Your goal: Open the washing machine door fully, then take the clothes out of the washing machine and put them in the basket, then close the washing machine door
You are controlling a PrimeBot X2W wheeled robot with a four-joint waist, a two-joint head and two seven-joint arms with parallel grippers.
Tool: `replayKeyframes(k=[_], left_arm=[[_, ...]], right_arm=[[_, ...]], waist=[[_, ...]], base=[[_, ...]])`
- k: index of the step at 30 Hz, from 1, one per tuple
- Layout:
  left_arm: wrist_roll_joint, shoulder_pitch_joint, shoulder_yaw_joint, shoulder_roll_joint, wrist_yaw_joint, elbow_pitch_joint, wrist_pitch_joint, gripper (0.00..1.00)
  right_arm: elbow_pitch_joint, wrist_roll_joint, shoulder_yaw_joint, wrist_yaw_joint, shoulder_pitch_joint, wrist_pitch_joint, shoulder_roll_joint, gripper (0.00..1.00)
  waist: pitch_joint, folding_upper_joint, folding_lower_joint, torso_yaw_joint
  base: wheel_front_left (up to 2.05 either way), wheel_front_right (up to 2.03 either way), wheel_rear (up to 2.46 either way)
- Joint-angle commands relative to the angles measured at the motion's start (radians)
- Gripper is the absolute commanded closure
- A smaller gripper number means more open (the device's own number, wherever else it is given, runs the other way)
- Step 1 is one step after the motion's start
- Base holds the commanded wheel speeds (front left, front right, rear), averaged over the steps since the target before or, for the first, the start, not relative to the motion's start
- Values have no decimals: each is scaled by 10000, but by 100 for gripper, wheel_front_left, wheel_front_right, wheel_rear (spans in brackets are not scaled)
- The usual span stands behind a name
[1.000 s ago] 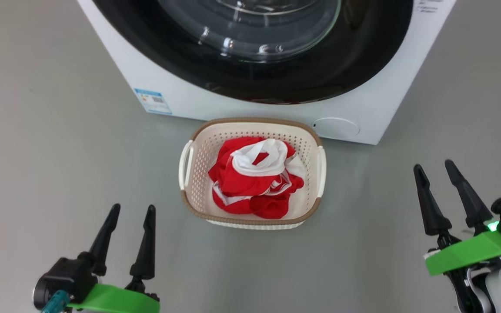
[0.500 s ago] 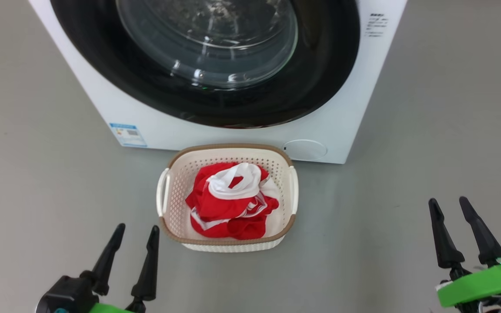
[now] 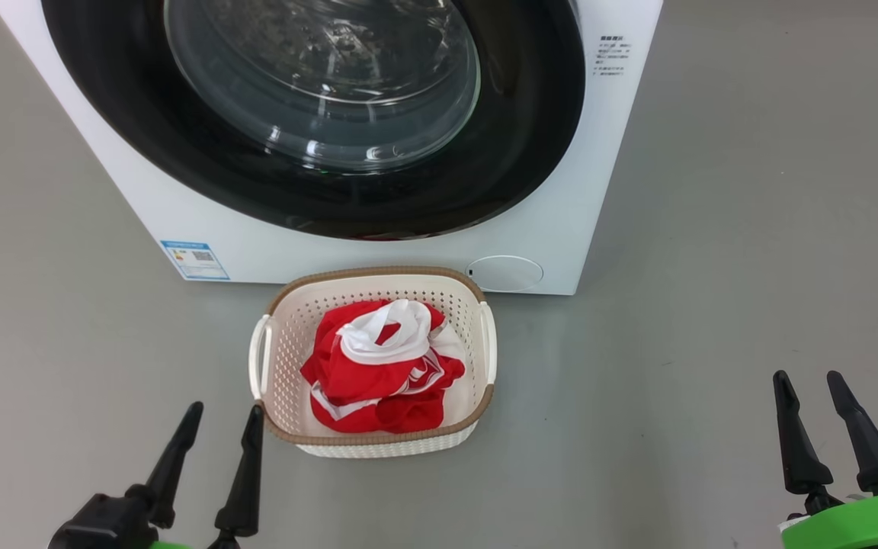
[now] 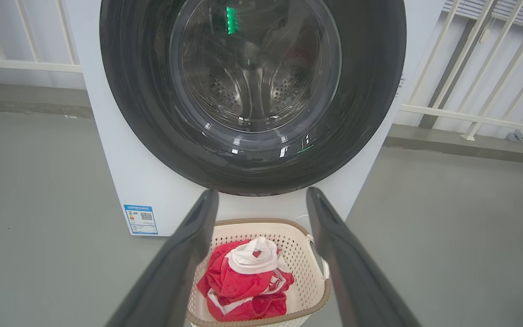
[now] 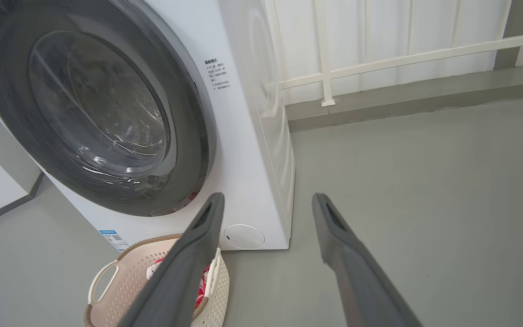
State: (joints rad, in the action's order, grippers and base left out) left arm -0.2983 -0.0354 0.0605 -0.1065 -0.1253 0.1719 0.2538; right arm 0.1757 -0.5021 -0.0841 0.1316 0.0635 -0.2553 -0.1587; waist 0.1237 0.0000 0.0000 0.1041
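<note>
Heaped in the basket (image 3: 378,272): the clothes (image 3: 378,366), parked on the floor (image 3: 713,305) just before the washing machine (image 3: 561,252), likely for a short carry. Seemingly shut: the door (image 3: 317,99), top edge cut off, drum blurred by glare. Spread wide, empty, low at either side: left hand (image 3: 225,412), right hand (image 3: 808,377).

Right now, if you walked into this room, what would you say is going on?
Nothing is being handled. The red clothes lie in the basket on the floor in front of the washing machine, and the washing machine door looks shut. The left tool and right tool are both open and empty, held low on either side of the basket. The task looks unfinished.
</note>
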Motion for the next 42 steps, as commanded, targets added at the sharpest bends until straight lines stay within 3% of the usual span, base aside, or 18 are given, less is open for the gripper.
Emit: replayKeyframes(k=[1,19,20,29,34,42], left_arm=[[124,2,-431,-123,-54,-254,80,0],[-346,-42,-654,-19,-54,-255,80,0],[-302,119,-268,123,6,34,-2,100],[-1008,173,-234,230,12,317,-206,100],[-1553,128,-258,212,13,357,-322,100],[-2527,41,-307,189,5,423,-534,100]], right_arm=[[-280,-15,158,-9,-21,-65,-150,0],[-340,52,140,-9,-107,-65,85,0],[-35,20,-20,2,-6,1,239,100],[263,-577,37,1,-41,175,446,100],[314,-1033,45,1,-128,307,457,100],[363,-1854,47,0,-273,551,484,100]], waist=[[-16,0,0,-30],[138,0,0,-81],[129,0,0,-77],[42,0,22,-127],[3,0,2,-167],[-90,0,1,-236]], base=[[0,0,0],[0,0,0],[0,0,0],[0,0,0],[0,0,0],[0,0,0]])
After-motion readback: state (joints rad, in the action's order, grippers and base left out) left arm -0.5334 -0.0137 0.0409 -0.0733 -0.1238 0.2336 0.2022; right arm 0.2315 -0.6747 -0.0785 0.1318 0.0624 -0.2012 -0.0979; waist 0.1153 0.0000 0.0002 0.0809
